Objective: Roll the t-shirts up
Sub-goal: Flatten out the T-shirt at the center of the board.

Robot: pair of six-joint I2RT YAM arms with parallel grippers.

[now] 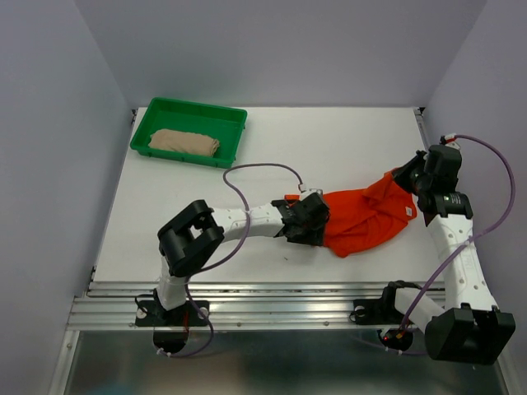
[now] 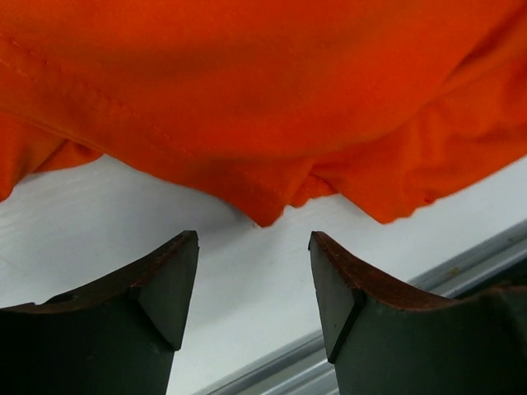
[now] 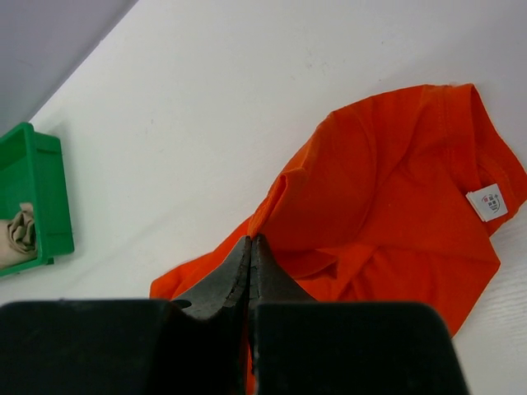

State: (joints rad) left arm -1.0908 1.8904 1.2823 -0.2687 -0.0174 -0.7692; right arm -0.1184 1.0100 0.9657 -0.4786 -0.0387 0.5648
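orange shirt (image 1: 366, 218) lies crumpled on the white table (image 1: 346, 140), right of centre in the top view. just below it there, a metal rail (image 1: 272, 290) runs along the table's near edge.

the left gripper (image 1: 321, 225) sits low at the shirt's left side. in its wrist view (image 2: 254, 247) the two dark fingers (image 2: 169, 284) stand well apart with bare table between them. the shirt's hem crosses the upper half of that frame, just ahead of the tips and not touching them. this gripper holds nothing.

the right gripper (image 1: 409, 176) is at the shirt's upper right corner, where the cloth is drawn into a point toward it. in its wrist view (image 3: 249, 245) the fingers are pressed together. they seem to pinch a fold of the shirt, though the tips hide the contact itself. a white label (image 3: 487, 202) shows near the shirt's right edge in that frame.

farthest off, at the upper left of the top view, a green tray (image 1: 191, 109) holds the beige shirt (image 1: 184, 142). it is bunched into a compact bundle, well apart from both arms.
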